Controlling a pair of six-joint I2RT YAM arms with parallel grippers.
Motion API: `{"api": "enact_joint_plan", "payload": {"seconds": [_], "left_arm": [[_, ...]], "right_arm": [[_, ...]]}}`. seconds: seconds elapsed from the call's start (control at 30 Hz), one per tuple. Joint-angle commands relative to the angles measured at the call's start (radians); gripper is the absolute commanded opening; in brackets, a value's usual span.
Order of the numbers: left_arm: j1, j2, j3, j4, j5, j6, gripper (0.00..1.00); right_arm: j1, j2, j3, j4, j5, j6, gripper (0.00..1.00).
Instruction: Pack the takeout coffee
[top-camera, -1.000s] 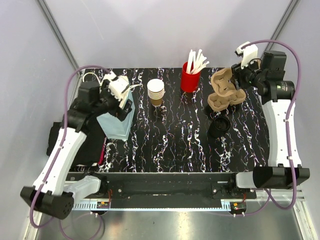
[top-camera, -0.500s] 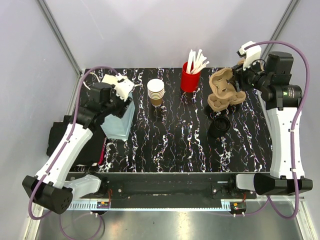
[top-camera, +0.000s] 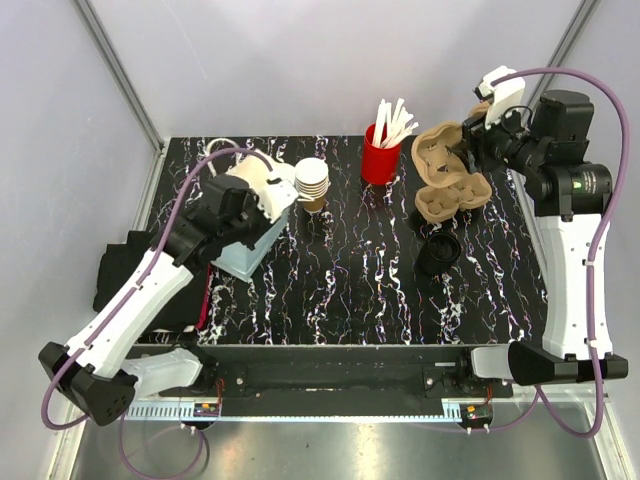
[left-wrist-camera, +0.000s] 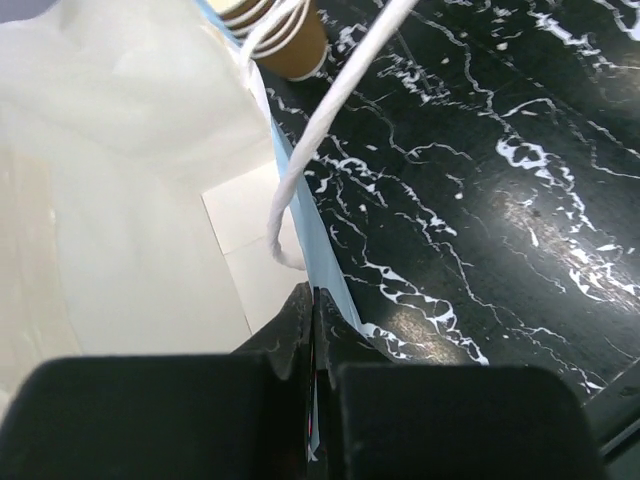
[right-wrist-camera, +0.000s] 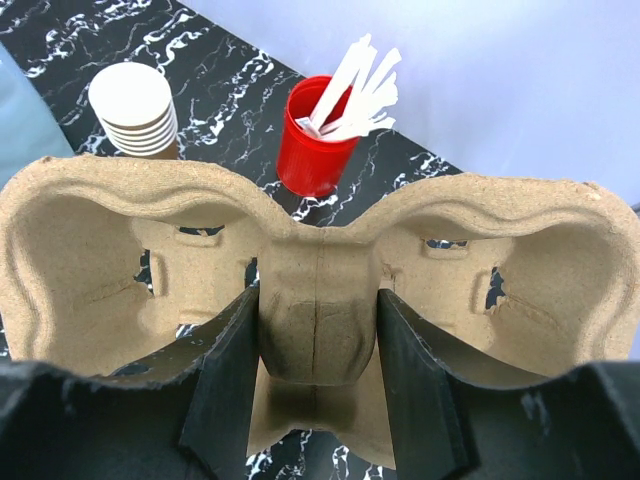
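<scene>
The takeout coffee (top-camera: 438, 256) shows from above as a round black lid at the table's right middle, touched by neither arm. My left gripper (top-camera: 268, 205) (left-wrist-camera: 314, 300) is shut on the right wall of a light blue paper bag (top-camera: 238, 258) (left-wrist-camera: 130, 200), whose white inside and white cord handle (left-wrist-camera: 330, 100) fill the left wrist view. My right gripper (top-camera: 475, 148) (right-wrist-camera: 318, 340) holds the centre post of a brown pulp cup carrier (top-camera: 445, 180) (right-wrist-camera: 130, 200), held above the back right of the table with both wells empty.
A stack of lidless brown cups (top-camera: 312, 183) (left-wrist-camera: 285, 40) (right-wrist-camera: 135, 105) stands just right of the bag. A red cup of white sticks (top-camera: 380, 155) (right-wrist-camera: 325, 140) stands at the back middle. A black object (top-camera: 120, 280) lies on the table's front left corner.
My left gripper has shut on the bag's wall and swung right toward the cup stack, pulling the bag along. The right arm has lifted the carrier slightly, up and left.
</scene>
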Motion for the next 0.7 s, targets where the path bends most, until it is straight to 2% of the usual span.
{"api": "enact_joint_plan", "payload": {"seconds": [0.0,0.3,0.67], "left_arm": [[-0.064,-0.027,0.072,-0.042,0.016,0.019,0.00],[-0.225,0.006,0.133,-0.040,0.034,-0.018,0.00],[-0.333,0.151,0.245,0.031,0.017,-0.153,0.00]], "right_arm": [[0.021,0.018,0.065,-0.008,-0.017,0.036,0.53],[0.046,0.041,0.115,-0.019,-0.002,0.057,0.53],[0.056,0.046,0.115,-0.012,0.013,0.076,0.53]]}}
